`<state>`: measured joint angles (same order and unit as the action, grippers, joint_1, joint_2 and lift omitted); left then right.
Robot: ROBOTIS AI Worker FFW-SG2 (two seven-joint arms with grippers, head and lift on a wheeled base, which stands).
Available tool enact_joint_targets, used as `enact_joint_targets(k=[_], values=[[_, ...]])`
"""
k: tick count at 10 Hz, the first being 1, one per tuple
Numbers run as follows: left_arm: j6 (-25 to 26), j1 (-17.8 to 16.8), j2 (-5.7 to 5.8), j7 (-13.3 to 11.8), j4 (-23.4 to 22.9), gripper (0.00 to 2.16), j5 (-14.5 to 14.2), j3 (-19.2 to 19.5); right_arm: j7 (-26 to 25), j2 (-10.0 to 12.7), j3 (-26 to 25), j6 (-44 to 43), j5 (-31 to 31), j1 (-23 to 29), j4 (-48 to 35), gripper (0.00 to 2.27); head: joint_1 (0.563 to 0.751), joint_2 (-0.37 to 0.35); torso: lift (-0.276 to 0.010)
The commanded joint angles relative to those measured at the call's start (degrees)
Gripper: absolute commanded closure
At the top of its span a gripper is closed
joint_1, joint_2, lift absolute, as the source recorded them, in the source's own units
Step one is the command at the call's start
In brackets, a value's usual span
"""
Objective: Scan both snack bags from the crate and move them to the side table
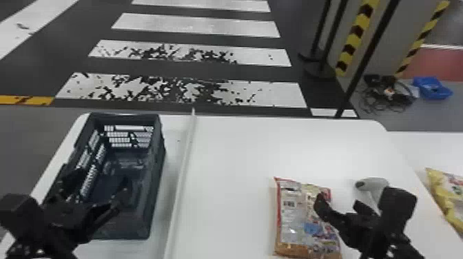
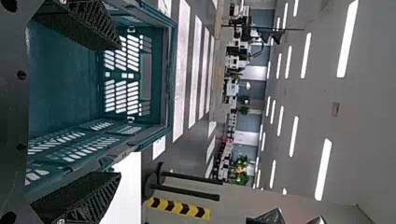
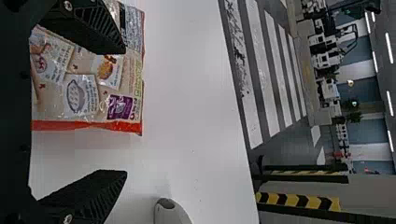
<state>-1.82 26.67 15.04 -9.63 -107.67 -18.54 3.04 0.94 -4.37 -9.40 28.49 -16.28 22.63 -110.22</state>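
From where I stand, taking the middle of the work table (image 1: 237, 165) as the clock's centre and twelve as the far edge, the crate (image 1: 156, 193) sits at nine o'clock, left of the raised white strip (image 1: 184, 162). The left gripper (image 2: 120, 110) hangs over it, fingers wide and nothing between them; probably that arm's job is lifting bags out.

One snack bag (image 1: 292, 224) lies flat at four o'clock, within the right arm's reach. The right gripper (image 3: 125, 112) is also wide and holding nothing, one finger above the bag and the other off its edge, towards the scanner (image 1: 377, 182) at three o'clock. The scanner seems kept there on purpose – just beside the bag, so one arm can serve both. Farther out at three, on the side table (image 1: 430, 149), rests a yellow bag (image 1: 444, 196).

I'd guess that one is finished and this is the second, so the job looks past halfway. Whether the nearer bag has been scanned, I can't tell. If not, the scanner comes first; if so, the right gripper should close on the bag and carry it out to three. Laid flat, it offers little to pinch – a soft wrapper could slip or crumple, and a careless swing might knock the scanner.
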Motion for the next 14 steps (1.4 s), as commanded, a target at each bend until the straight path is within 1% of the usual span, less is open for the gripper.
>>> enact_joint_targets(k=[1, 3, 4, 6, 7, 9, 11, 12, 13, 14], values=[[0.02, -1.44, 0.34, -0.04, 1.58, 0.03, -0.18, -1.1, -2.78, 1.56, 2.1, 0.48, 0.46, 0.31, -1.05, 0.08, 0.695, -0.047, -0.095], [0.02, -2.94, 0.69, -0.04, 3.25, 0.03, -0.44, -1.89, -5.59, 2.7, 3.6, 2.59, 1.17, 1.71, -3.15, 0.08, 0.695, -0.034, -0.095], [0.02, -3.29, 0.78, -0.13, 3.6, 0.03, -0.53, -1.98, -7.53, 2.79, 5.09, 2.76, 2.57, 2.15, -3.42, 0.08, 0.695, -0.026, -0.095], [0.02, -3.73, 0.87, -0.13, 4.31, 0.03, -0.62, -2.6, -9.29, 2.79, 7.9, 2.59, 3.01, 3.29, -4.12, 0.08, 0.695, -0.014, -0.095], [0.02, -3.73, 0.87, -0.13, 4.57, 0.03, -0.62, -2.77, -9.9, 2.87, 9.14, 2.59, 4.24, 3.21, -3.86, 0.08, 0.695, -0.003, -0.095], [-0.15, -3.46, 1.13, -0.13, 4.48, 0.03, -0.7, -2.69, -9.55, 2.87, 9.14, 2.59, 4.59, 1.27, 0.19, 0.06, 0.695, 0.019, -0.095], [-0.33, -3.11, 1.22, -0.13, 4.39, 0.03, -0.79, -2.33, -8.14, 2.87, 8.7, 4.69, 4.42, -0.84, 4.93, 0.11, 0.695, 0.023, -0.095], [-0.51, -3.03, 1.22, -0.13, 4.31, 0.03, -0.79, -2.33, -7.09, 2.87, 8.43, 5.22, 4.42, -1.19, 5.9, 0.36, 0.695, 0.027, -0.095], [-0.51, -3.03, 1.13, -0.13, 4.31, 0.03, -0.79, -2.25, -6.21, 2.87, 7.99, 7.33, 4.15, -1.45, 5.9, 1.18, 0.695, 0.031, -0.095], [-0.51, -3.03, 1.04, -0.04, 4.39, 0.03, -0.79, -2.33, -5.95, 2.87, 7.47, 7.16, 4.24, -1.36, 5.37, 2.1, 0.695, 0.033, -0.095]])
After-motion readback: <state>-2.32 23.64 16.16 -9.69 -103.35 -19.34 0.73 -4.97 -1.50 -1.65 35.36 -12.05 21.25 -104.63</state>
